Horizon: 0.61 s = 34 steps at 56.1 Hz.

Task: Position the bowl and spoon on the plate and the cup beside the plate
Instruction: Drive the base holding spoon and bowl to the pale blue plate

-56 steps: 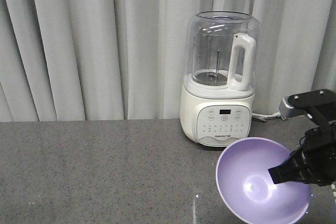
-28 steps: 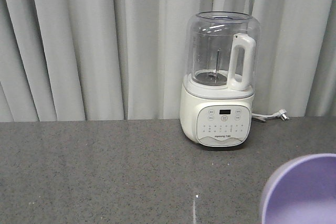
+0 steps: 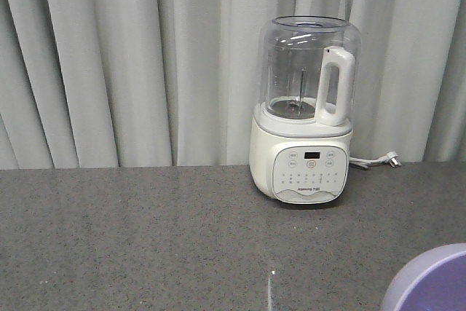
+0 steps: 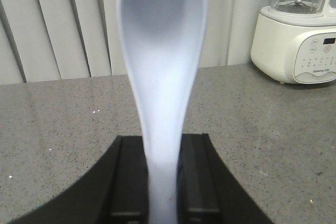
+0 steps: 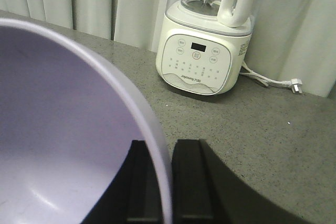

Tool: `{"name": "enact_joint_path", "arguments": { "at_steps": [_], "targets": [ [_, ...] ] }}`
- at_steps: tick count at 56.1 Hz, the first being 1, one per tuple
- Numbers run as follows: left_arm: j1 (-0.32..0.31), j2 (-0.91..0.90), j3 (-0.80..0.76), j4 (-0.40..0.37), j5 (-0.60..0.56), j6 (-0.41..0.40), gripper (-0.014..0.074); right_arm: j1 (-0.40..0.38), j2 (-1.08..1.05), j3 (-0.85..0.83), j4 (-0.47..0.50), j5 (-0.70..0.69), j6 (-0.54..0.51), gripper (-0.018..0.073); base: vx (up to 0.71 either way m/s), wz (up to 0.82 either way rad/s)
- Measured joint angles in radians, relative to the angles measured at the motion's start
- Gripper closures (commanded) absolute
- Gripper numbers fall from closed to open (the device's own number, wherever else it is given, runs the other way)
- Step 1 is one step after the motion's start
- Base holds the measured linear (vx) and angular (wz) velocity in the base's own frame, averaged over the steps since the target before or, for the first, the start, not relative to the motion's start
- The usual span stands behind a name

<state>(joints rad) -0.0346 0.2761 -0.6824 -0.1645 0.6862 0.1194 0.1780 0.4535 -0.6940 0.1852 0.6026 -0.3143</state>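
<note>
One spoon (image 4: 163,77) pinched, one bowl (image 5: 68,129) pinched

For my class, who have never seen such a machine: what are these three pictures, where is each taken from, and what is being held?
This is a robot with two arms, each ending in a two-fingered gripper. One camera looks forward over a grey countertop where a white blender stands before a curtain; the lavender bowl peeks in at the lower right corner of that picture. The other two cameras sit on the wrists. The left gripper pinches the handle of a pale blue spoon. The right gripper clamps the bowl's rim. No plate or cup shows in any view.
</note>
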Motion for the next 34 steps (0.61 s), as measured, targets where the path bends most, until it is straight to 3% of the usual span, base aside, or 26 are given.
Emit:
{"name": "enact_joint_path", "arguments": {
  "at_steps": [34],
  "targets": [
    [0.000, 0.000, 0.000, -0.001, 0.000, -0.001, 0.0596, 0.000, 0.000, 0.000, 0.000, 0.000, 0.000, 0.0568, 0.00, 0.00]
  ]
}}
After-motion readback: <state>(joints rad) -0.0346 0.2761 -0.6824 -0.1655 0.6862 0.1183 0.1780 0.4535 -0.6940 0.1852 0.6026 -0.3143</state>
